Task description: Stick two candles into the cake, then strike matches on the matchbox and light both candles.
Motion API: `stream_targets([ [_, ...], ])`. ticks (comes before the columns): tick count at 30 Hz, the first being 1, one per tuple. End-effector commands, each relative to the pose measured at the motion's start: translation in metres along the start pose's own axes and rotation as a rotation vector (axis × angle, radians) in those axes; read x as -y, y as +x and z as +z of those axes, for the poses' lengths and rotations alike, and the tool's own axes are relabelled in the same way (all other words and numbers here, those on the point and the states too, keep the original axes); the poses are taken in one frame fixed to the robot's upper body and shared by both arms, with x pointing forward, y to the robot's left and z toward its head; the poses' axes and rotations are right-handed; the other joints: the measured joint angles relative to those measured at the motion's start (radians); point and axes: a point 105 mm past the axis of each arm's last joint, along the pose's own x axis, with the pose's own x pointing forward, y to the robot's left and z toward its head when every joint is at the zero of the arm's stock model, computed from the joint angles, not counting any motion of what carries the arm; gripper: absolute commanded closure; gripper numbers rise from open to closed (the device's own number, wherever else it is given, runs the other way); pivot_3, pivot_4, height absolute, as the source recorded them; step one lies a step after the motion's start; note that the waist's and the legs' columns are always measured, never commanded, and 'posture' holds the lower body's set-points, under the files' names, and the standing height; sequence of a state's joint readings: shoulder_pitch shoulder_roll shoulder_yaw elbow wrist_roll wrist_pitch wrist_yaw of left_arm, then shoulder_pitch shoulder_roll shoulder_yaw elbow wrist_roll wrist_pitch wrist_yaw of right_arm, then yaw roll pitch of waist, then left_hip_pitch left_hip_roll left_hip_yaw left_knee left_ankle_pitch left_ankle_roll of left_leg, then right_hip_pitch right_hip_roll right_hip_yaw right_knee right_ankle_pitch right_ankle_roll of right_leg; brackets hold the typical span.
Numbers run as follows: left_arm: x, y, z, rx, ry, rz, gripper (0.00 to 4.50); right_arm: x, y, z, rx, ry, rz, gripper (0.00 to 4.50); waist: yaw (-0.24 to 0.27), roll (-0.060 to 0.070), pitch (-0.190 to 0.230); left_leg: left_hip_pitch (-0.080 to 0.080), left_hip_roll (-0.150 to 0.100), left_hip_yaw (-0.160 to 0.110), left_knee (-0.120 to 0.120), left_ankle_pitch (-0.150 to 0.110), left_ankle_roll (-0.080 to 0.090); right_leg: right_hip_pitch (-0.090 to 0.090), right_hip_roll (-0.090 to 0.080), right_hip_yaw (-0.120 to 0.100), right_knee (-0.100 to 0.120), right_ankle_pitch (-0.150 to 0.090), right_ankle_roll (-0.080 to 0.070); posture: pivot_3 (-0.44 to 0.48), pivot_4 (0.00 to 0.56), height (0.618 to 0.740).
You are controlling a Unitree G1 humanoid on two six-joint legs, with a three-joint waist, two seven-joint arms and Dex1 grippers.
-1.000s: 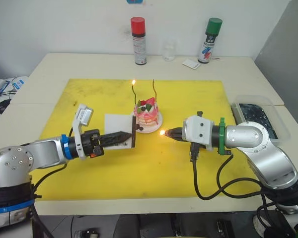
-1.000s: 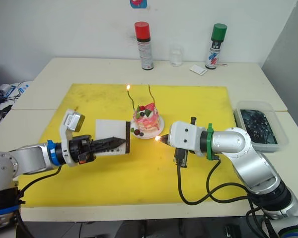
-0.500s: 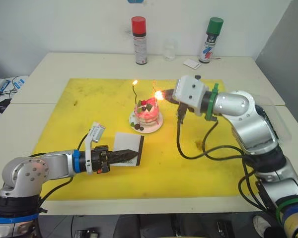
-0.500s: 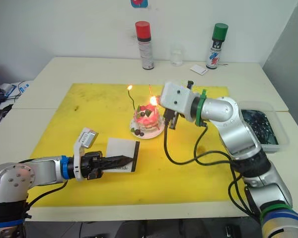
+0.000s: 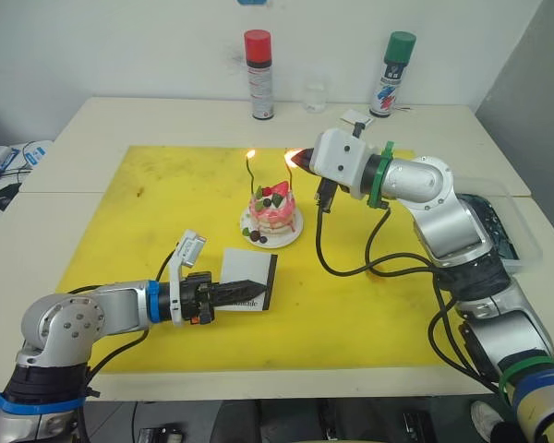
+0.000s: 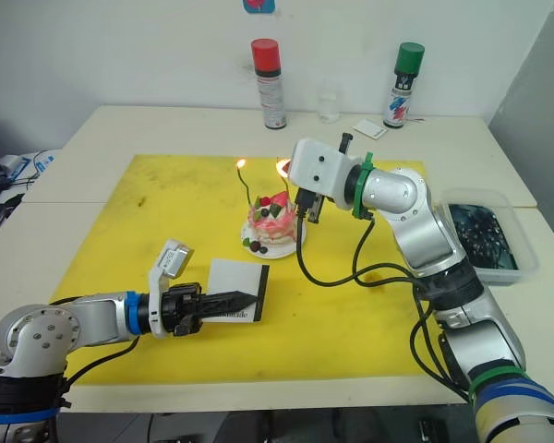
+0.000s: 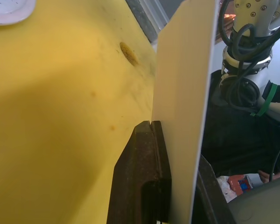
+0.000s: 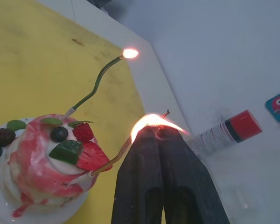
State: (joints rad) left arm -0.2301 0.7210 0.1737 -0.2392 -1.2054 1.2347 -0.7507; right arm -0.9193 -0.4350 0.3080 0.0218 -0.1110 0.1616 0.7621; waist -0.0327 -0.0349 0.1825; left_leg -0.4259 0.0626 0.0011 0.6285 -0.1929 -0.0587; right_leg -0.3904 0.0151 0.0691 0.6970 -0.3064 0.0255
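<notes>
A large yellow rectangular mat point(image 5: 166, 212) covers the middle of the pale table point(image 5: 120, 115). Near its centre stands the small round pink-and-white cake point(image 5: 274, 208) with a red strawberry on top, on its small white plate point(image 5: 258, 237).

The right gripper point(image 5: 295, 158) hangs just beside the cake, at the height of the candle tips. Its two black fingers are pressed together on a short dark match point(image 8: 164, 113), and a flame burns right at the fingertips. The left gripper point(image 6: 249, 297) is low over the mat, well apart from the cake on the robot's side. Its fingers are closed on the flat white rectangular matchbox point(image 5: 251, 281) with a dark strip along one edge, which is held just above the mat.

Two thin, wavy, greenish candles stand in the cake. The left candle point(image 8: 94, 86) already has a small flame on its tip. The right candle point(image 8: 116, 154) rises toward the burning match, and its tip is hidden behind the flame and the fingers, so I cannot tell if it is lit.

I judge the step in hand is the lighting of the second candle. The next move calls for holding the flame at that wick until it catches, then drawing the match away from the cake without touching either candle.
</notes>
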Motion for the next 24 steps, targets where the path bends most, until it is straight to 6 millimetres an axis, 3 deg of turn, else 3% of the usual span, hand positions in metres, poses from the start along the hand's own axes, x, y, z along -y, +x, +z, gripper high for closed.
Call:
stream_targets([
  [1,0.0075,0.0026,0.0042,0.004,0.048,-0.021,4.5,0.0131,-0.0017,0.0126,0.037,-0.053,-0.042,4.47,0.0,0.0,0.0,0.0,0.0,0.0,0.0,0.0,0.0,0.0,0.0,0.0,0.0,0.0,0.0,0.0,0.15,0.74],
  [24,0.0087,0.0063,0.0023,0.0,0.047,-0.035,4.5,0.0145,-0.0037,0.0122,0.038,-0.057,-0.051,4.47,0.0,0.0,0.0,0.0,0.0,0.0,0.0,0.0,0.0,0.0,0.0,0.0,0.0,0.0,0.0,0.0,0.15,0.74],
])
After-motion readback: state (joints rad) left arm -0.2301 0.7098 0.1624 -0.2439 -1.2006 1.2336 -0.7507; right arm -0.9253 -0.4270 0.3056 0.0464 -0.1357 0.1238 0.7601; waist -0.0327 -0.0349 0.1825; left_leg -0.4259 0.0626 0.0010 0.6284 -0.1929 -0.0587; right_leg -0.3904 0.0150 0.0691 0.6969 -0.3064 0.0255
